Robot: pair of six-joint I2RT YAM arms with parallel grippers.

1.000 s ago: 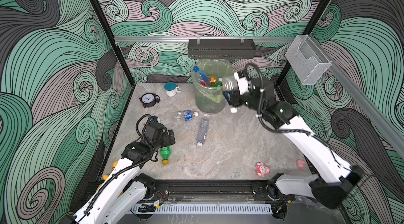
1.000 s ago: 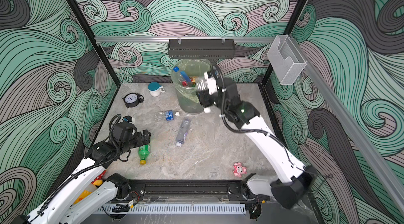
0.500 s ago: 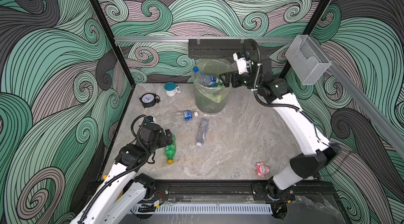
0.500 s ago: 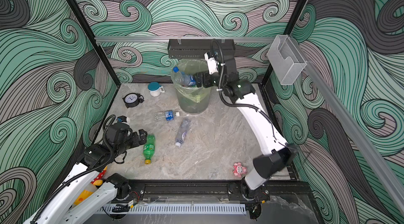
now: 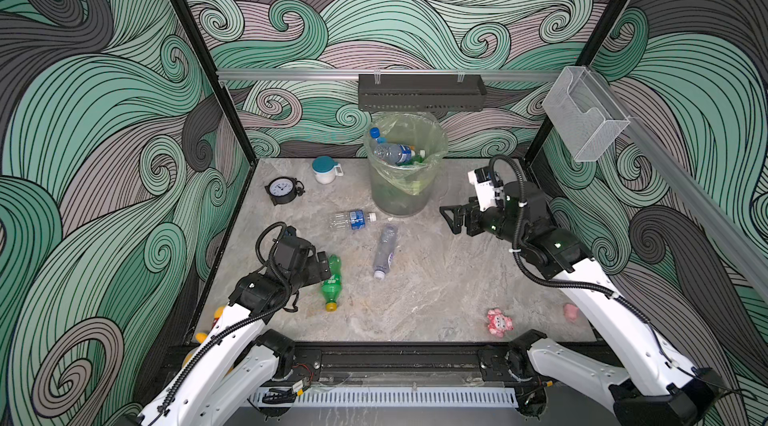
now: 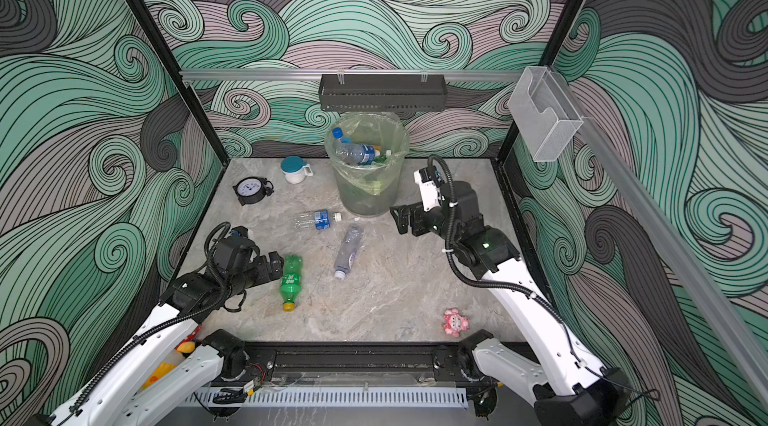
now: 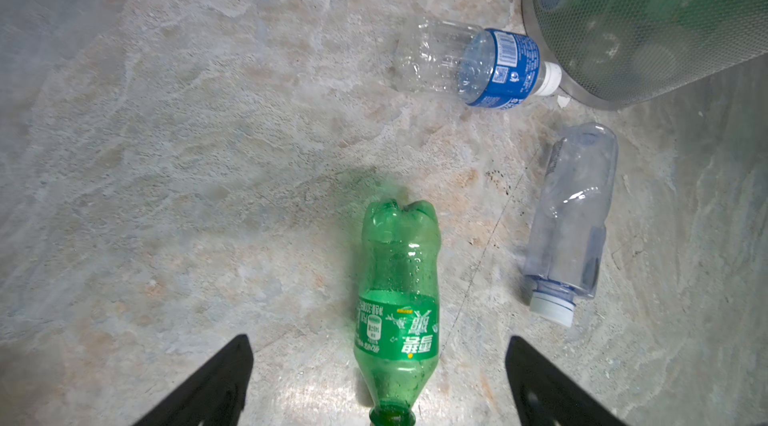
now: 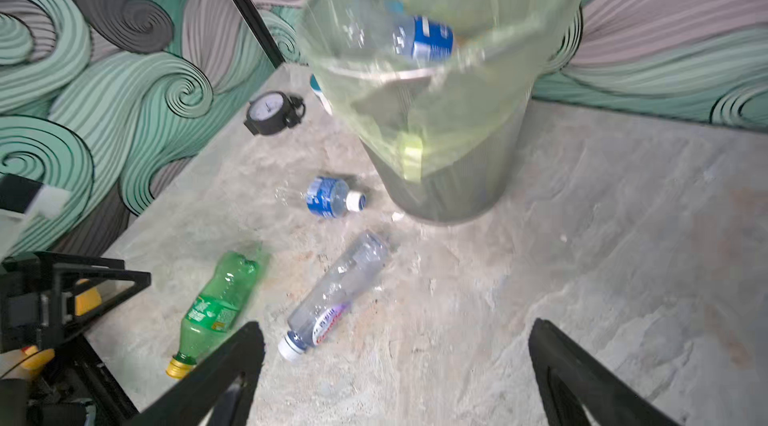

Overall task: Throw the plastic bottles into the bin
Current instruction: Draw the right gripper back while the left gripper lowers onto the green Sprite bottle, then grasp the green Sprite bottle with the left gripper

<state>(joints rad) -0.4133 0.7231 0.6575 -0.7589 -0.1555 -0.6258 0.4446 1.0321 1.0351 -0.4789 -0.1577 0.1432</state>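
Note:
The bin stands at the back with several plastic bottles inside it. Three more bottles lie on the floor: a green one, a clear blue-labelled one and a clear white-capped one. My left gripper is open, its jaws either side of the green bottle's neck end without touching it. My right gripper hangs open and empty to the right of the bin.
An alarm clock and a white jar with a teal lid sit at the back left. A pink toy lies front right. A black shelf hangs above the bin, with a clear wall box on the right rail.
My right gripper opened over the bin, let its clear bottle drop in, then pulled back and down to the bin's right. The green bottle shifted slightly right by my left gripper.

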